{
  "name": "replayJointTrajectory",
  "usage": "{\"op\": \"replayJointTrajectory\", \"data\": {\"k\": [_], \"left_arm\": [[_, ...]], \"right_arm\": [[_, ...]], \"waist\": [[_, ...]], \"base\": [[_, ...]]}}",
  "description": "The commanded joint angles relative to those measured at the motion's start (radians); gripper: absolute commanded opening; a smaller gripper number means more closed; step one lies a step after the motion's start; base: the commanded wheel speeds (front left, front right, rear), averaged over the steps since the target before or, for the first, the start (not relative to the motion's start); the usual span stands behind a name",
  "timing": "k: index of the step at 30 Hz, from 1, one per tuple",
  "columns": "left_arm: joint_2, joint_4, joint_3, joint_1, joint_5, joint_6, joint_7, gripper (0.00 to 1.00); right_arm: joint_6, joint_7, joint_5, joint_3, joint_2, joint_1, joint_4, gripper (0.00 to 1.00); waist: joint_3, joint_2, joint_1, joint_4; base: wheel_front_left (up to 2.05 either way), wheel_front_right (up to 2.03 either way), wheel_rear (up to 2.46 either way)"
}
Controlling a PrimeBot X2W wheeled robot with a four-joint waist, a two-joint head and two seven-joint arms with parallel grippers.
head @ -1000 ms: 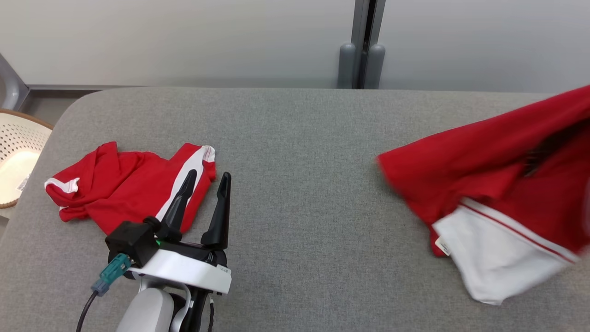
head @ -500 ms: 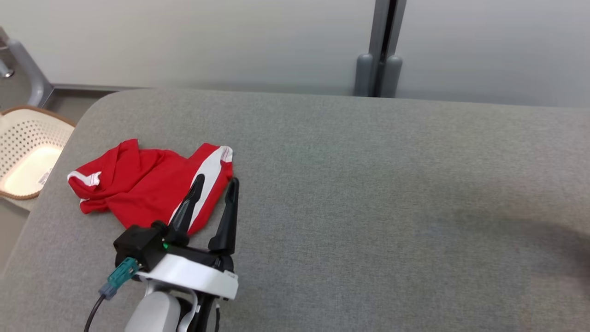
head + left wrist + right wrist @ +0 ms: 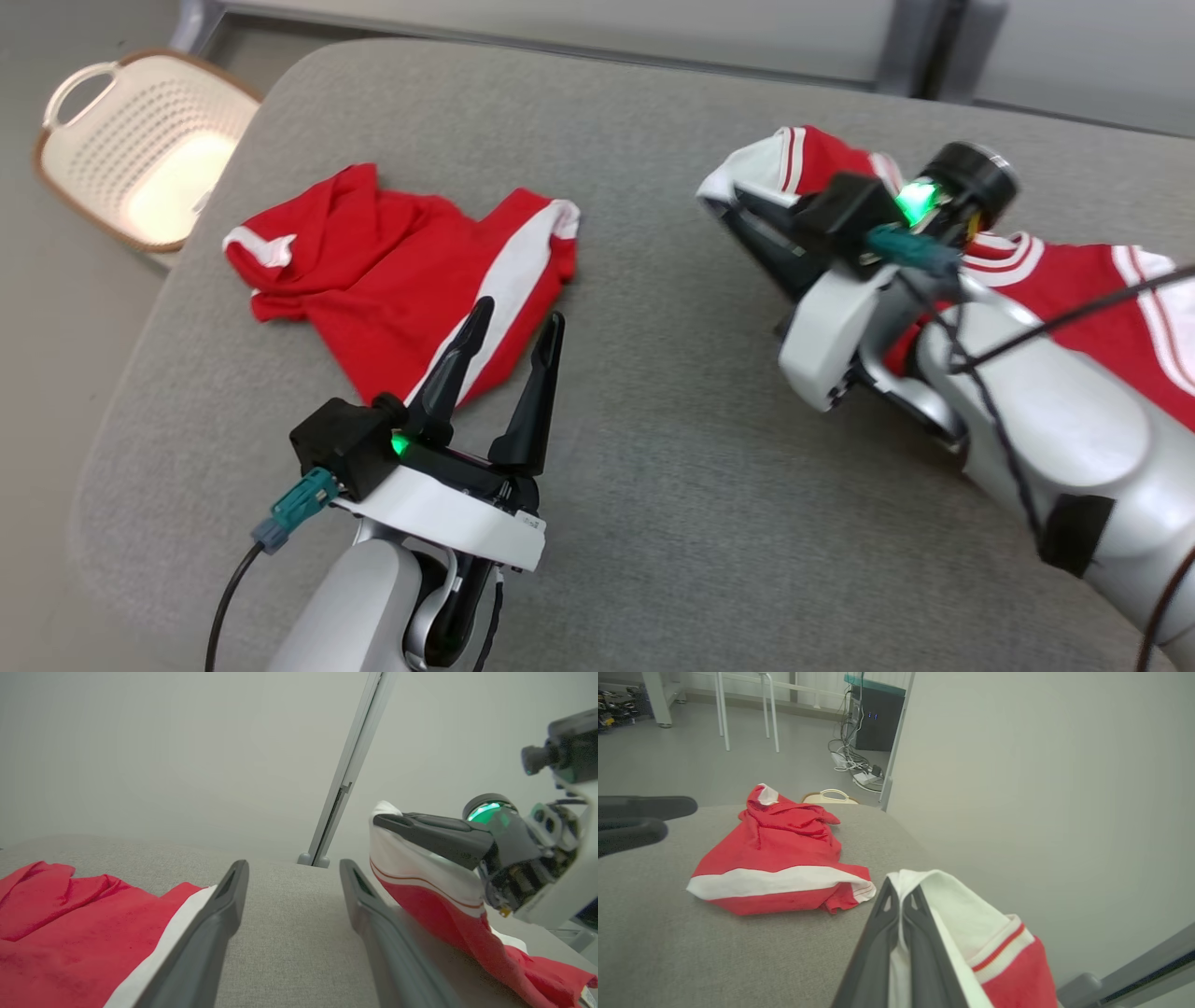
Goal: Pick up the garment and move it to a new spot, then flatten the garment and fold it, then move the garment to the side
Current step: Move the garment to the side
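The red garment [image 3: 1074, 280] is clamped by its white trim between the shut fingers of the right gripper [image 3: 900, 892], toward the far right edge of the grey cushion [image 3: 653, 401], its rest trailing on the cushion. A second red garment [image 3: 392, 261] is spread near the far left corner, with the left gripper [image 3: 521, 313] at its near edge, fingers apart. A basket [image 3: 93, 121] is seen beyond that corner.

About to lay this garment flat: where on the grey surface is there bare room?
The widest bare patch of the grey surface lies between the crumpled red garment and the held garment, running back toward the robot between the arms. Crowded: the left, by the open left end effector, and the right, under the shut right end effector.
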Motion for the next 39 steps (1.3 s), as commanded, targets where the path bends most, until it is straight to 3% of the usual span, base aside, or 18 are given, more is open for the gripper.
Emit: {"op": "replayJointTrajectory", "data": {"k": [1, 5, 6, 7, 11, 17, 24, 28, 32, 35, 39], "left_arm": [[0.002, -0.004, -0.005, -0.017, -0.011, 0.005, -0.001, 1.00], [0.003, -0.002, -0.015, -0.017, -0.023, 0.012, -0.001, 1.00], [0.002, -0.001, -0.016, -0.016, -0.024, 0.013, -0.001, 1.00], [0.002, 0.000, -0.016, -0.014, -0.023, 0.014, -0.001, 1.00], [0.002, 0.008, -0.007, -0.009, -0.015, 0.019, -0.001, 1.00], [0.003, 0.016, 0.012, 0.005, 0.009, 0.015, -0.001, 1.00], [0.003, 0.015, 0.048, 0.029, 0.037, 0.010, -0.001, 1.00], [0.003, 0.009, 0.064, 0.041, 0.044, 0.008, -0.001, 1.00], [0.003, -0.002, 0.082, 0.046, 0.058, 0.006, -0.001, 1.00], [0.003, -0.012, 0.107, 0.059, 0.065, 0.009, -0.001, 1.00], [0.003, -0.020, 0.133, 0.069, 0.069, 0.009, -0.001, 1.00]], "right_arm": [[-0.001, -0.008, 0.018, 0.039, 0.012, -0.018, 0.027, 0.00], [-0.001, -0.028, 0.072, 0.187, 0.052, -0.075, 0.136, 0.00], [-0.001, -0.038, 0.081, 0.213, 0.063, -0.086, 0.163, 0.37], [-0.001, -0.043, 0.095, 0.238, 0.074, -0.091, 0.189, 1.00], [-0.001, -0.035, 0.134, 0.311, 0.106, -0.095, 0.276, 1.00], [-0.001, -0.055, 0.173, 0.341, 0.110, -0.102, 0.334, 1.00], [-0.001, -0.199, 0.198, 0.261, 0.071, -0.064, 0.408, 1.00], [-0.001, -0.273, 0.203, 0.168, 0.048, -0.025, 0.442, 1.00], [-0.001, -0.309, 0.169, 0.011, 0.016, 0.060, 0.449, 1.00], [-0.001, -0.310, 0.072, -0.240, -0.011, 0.193, 0.323, 1.00], [-0.001, -0.309, -0.055, -0.489, 0.031, 0.381, 0.163, 1.00]], "waist": [[0.050, 0.0000, -0.0001, 0.060], [0.056, 0.0000, -0.0001, 0.084], [0.055, 0.0000, -0.0001, 0.085], [0.053, 0.0000, -0.0001, 0.085], [0.033, 0.0000, -0.0001, 0.068], [-0.013, 0.0000, -0.0001, 0.005], [-0.082, 0.0000, -0.0001, -0.084], [-0.104, 0.0000, -0.0001, -0.120], [-0.117, 0.0000, -0.0001, -0.161], [-0.119, 0.0000, -0.0001, -0.201], [-0.117, 0.0000, -0.0001, -0.237]], "base": [[0.00, 0.00, 0.00], [0.00, 0.00, 0.00], [0.00, 0.00, 0.00], [0.00, 0.00, 0.00], [0.00, 0.00, 0.00], [0.00, 0.00, 0.00], [0.00, 0.00, 0.00], [0.00, 0.00, 0.00], [0.00, 0.00, 0.00], [0.00, 0.00, 0.00], [0.00, 0.00, 0.00]]}}
